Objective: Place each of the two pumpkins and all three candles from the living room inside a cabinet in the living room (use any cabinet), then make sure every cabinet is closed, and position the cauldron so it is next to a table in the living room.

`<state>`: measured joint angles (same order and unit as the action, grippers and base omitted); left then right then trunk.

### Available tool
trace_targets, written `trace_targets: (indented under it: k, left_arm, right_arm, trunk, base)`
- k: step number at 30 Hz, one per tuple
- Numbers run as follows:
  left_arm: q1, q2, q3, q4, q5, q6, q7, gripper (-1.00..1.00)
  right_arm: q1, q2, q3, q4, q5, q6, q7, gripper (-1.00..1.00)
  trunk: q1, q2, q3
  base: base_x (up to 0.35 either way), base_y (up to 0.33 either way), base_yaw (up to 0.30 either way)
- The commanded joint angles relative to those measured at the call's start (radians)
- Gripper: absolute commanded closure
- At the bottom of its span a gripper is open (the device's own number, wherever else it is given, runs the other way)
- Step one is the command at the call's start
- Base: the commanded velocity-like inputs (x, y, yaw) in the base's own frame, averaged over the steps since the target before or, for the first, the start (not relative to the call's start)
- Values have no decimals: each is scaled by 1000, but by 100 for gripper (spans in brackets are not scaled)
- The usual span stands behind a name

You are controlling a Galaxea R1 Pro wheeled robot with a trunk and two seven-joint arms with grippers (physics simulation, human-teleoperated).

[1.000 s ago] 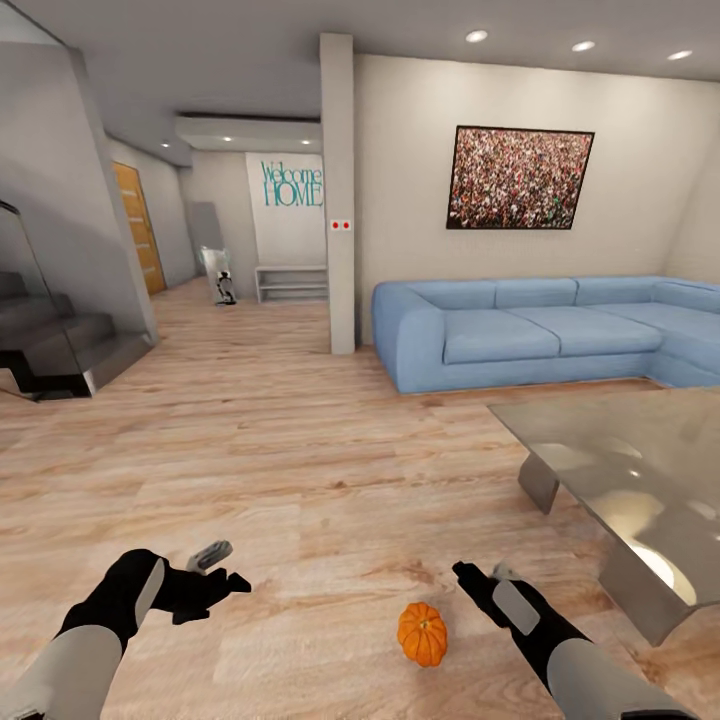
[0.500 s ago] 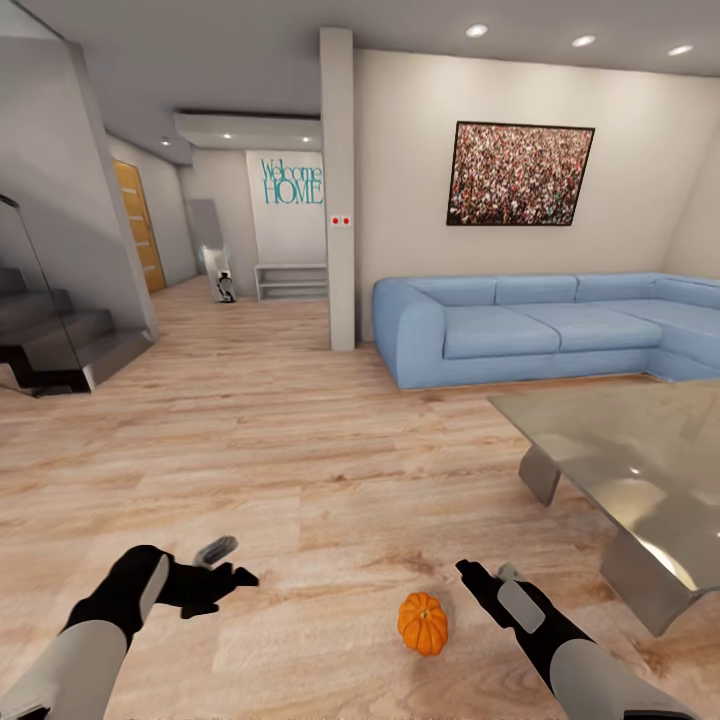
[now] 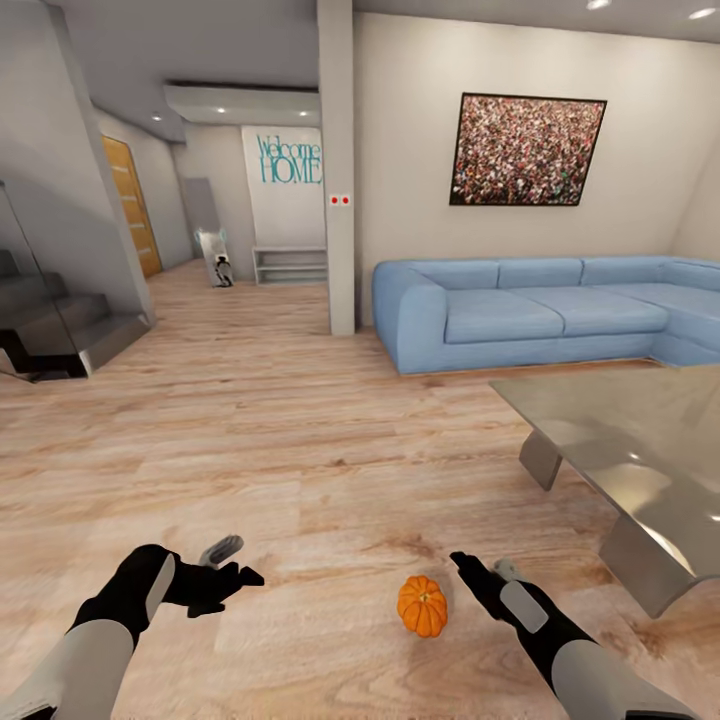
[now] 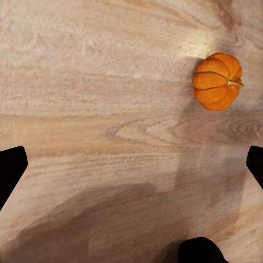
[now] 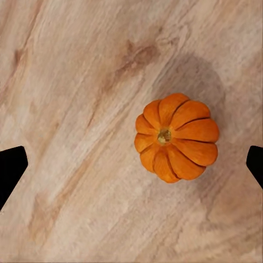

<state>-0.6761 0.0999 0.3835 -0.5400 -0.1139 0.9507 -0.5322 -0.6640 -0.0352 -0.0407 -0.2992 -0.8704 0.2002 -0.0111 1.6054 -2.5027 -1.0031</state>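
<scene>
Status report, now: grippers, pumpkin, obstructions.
Both grippers open, empty: left, right. Pumpkin on floor, nearest right gripper. Table ahead on the right.

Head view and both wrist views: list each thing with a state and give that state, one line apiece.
pumpkin: upright on the wooden floor, stem up, not held, between the two grippers.
left gripper: open, empty, above bare floor.
right gripper: open, empty, beside the pumpkin.
table: glass top bare in its visible part.
</scene>
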Motion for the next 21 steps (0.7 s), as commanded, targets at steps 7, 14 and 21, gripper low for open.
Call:
trace_targets:
  k: [7,14,21]
  left_arm:
    - [0,-2,0,0,0,2,0,-100]
    - [0,1,1,0,0,3,-1,-100]
    - [0,-1,0,0,0,9,-1,-100]
  right_arm:
    - [1,-2,-17,0,1,-3,11,-100]
    - [1,-2,-18,0,1,-5,8,-100]
    - [8,-3,-81,4,1,-6,10,-100]
  trunk:
    - [3,-2,-27]
    - [6,-3,-54]
    - [9,-5,-81]
  base:
    - [0,0,0]
    - [0,0,0]
    - [0,0,0]
